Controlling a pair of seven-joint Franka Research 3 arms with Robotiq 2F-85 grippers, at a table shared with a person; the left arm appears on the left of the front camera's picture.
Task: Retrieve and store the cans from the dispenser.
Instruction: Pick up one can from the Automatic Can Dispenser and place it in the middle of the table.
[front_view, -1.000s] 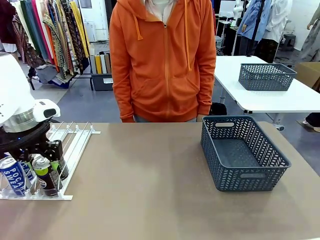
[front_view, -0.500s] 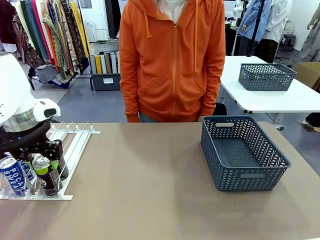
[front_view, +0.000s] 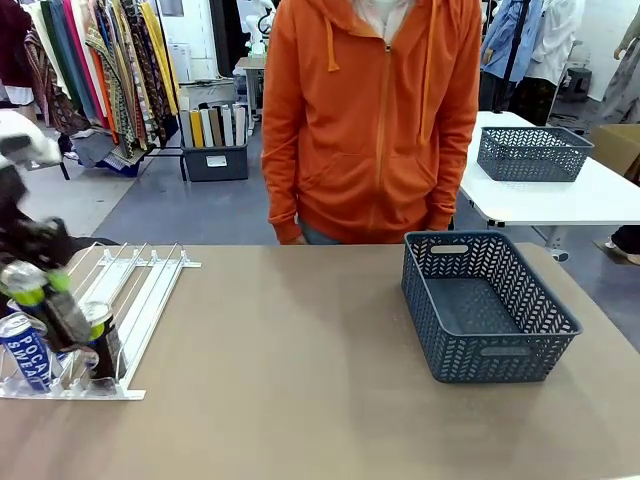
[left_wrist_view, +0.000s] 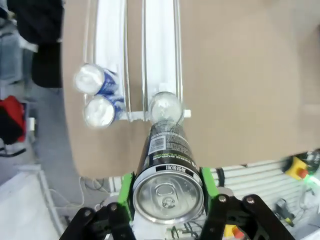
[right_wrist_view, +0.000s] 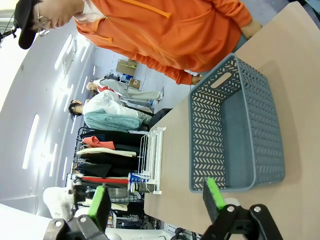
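Observation:
My left gripper (left_wrist_view: 167, 196) is shut on a dark can with a yellow-green label (left_wrist_view: 166, 150), its green pads (left_wrist_view: 208, 181) pressed against both sides just below the silver top. In the front view this can (front_view: 42, 293) is blurred and tilted above the near end of the white dispenser (front_view: 140, 300). Another dark can (front_view: 100, 338) and a blue Pocari Sweat can (front_view: 25, 350) stand at the dispenser's front lip. From the left wrist I look down on one silver top (left_wrist_view: 165, 106) and two blue cans (left_wrist_view: 99, 111). My right gripper (right_wrist_view: 155, 197) is open and holds nothing.
A dark grey lattice basket (front_view: 490, 305) stands on the right of the table, with nothing in it. A person in an orange hoodie (front_view: 375, 120) stands at the far edge. A second basket (front_view: 530, 152) sits on a white table behind.
My left gripper has lifted the dark can up and out of the dispenser's front. Another dark can now stands at the lip. The person has stepped to the right.

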